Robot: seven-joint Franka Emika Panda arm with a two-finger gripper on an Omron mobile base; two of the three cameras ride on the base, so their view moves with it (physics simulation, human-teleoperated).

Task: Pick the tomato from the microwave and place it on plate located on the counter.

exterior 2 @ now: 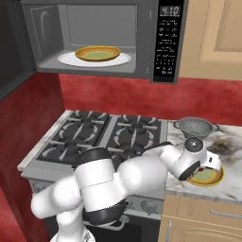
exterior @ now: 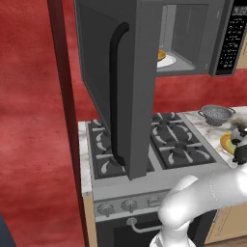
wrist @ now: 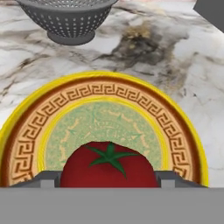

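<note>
Now pinching the tomato (wrist: 109, 168) between gripper (wrist: 109, 181) fingers, low over the plate (wrist: 183, 131) centre on the counter (wrist: 192, 87). Could roll off toward the colander (wrist: 68, 19) beyond if dropped from height or released off-centre. Stem star facing up toward the hand; round, no clear long axis.

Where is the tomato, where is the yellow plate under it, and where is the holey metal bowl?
tomato (wrist: 108, 168): hand view, on its red top beside the green stem.
plate (wrist: 30, 144): hand view, on its patterned left rim.
colander (wrist: 68, 22): hand view, on its perforated grey wall.
</note>
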